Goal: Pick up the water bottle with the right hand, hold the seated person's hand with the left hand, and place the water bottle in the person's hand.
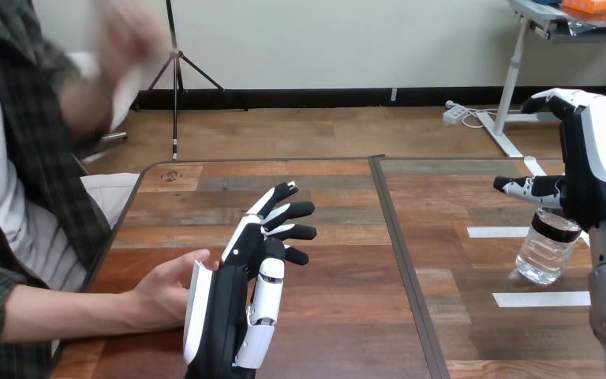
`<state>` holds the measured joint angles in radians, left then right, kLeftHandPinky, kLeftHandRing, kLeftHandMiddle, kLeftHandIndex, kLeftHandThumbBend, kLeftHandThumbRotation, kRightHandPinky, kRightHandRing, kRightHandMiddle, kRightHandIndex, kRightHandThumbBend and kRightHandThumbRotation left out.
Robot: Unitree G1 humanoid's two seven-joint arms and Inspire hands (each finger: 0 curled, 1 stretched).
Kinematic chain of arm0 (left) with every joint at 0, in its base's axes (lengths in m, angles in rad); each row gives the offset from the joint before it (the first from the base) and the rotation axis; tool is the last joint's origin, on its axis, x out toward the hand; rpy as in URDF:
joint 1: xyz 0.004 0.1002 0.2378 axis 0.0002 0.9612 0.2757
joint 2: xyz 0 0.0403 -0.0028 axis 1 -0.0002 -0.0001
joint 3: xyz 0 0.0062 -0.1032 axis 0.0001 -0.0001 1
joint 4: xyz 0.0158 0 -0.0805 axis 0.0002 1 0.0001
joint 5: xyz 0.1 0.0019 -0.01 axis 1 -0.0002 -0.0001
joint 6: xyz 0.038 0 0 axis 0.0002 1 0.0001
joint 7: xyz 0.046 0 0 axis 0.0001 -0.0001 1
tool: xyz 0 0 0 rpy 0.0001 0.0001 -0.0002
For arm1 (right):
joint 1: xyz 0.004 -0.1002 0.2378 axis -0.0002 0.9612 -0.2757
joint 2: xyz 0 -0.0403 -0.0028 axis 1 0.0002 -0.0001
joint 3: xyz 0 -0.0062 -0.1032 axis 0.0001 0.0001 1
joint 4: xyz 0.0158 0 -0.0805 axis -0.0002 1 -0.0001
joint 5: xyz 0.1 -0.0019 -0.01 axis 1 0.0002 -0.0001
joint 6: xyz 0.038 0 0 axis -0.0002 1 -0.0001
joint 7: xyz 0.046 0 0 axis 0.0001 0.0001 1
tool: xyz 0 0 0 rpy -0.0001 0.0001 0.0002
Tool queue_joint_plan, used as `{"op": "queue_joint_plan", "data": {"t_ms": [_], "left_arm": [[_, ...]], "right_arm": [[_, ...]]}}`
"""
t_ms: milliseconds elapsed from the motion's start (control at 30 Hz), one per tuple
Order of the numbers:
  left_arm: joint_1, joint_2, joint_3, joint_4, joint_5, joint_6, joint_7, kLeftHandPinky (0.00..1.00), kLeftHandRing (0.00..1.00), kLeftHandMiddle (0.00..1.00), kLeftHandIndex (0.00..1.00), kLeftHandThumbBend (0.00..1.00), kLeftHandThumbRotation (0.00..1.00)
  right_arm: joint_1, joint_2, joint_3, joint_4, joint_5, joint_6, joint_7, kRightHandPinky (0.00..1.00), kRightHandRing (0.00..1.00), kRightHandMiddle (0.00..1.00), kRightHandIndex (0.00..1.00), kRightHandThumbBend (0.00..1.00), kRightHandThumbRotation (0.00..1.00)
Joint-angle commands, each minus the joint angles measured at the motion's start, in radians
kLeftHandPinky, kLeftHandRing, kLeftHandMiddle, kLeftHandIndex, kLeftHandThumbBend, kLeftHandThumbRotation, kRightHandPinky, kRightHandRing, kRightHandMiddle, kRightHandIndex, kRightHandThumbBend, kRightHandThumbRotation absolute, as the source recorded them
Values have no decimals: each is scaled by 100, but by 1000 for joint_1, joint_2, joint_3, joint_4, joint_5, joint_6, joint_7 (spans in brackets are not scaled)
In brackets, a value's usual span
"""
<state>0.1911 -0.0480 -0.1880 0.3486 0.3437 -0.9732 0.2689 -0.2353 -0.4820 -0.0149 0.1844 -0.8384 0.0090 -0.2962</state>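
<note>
I am seeing the left hand [233,304] standing on its edge over the near part of the table [347,316], its white back shell turned toward the person; its fingers [288,212] are stretching out straight and fanning apart, pointing away and to the right, so it is released and grasping nothing. The person's hand [162,288] is lying on the table just beside it, on its left, with the thumb reaching up to the white shell; the two are looking as if they are touching there, but no robot finger is curling round the person's hand.

The right hand [592,170] is hovering at the right side, directly over the water bottle [546,249]; the fingers I can see are reaching out to the left fairly straight, not wrapping the bottle, so I am reading it as released. The bottle is standing on the table between two white tape strips [540,299], leaning slightly; its top is hiding behind the hand, and I cannot tell whether the palm is touching it.
</note>
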Motion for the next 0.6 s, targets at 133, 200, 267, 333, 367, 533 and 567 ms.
{"op": "queue_joint_plan", "data": {"t_ms": [133,200,267,333,367,533,567], "left_arm": [[-43,-12,-5,-3,-14,-21,-6,54,67,76,84,10,100],[-42,-12,-5,-2,-15,-22,-7,54,67,76,84,10,100],[-41,-13,-5,-2,-19,-21,-9,54,67,76,84,11,100],[-40,-13,-6,-3,-23,-21,-12,54,67,76,84,11,100],[-39,-13,-6,-3,-25,-20,-13,54,67,76,84,10,100],[-38,-11,-6,-2,-32,-23,-20,54,68,76,84,9,100],[-37,-10,-7,-3,-35,-24,-22,54,68,76,85,9,100]], "right_arm": [[-80,-46,46,43,-41,25,-22,72,80,77,69,90,1],[-82,-50,53,51,-48,27,-28,72,80,77,69,90,2],[-85,-53,61,61,-59,30,-35,73,80,77,69,90,2],[-87,-55,69,69,-65,35,-38,73,79,77,68,90,3],[-87,-57,73,71,-67,39,-37,73,80,77,69,90,3],[-88,-58,87,73,-68,57,-26,75,80,78,69,90,2],[-87,-59,89,71,-68,61,-23,76,81,78,69,90,2]]}}
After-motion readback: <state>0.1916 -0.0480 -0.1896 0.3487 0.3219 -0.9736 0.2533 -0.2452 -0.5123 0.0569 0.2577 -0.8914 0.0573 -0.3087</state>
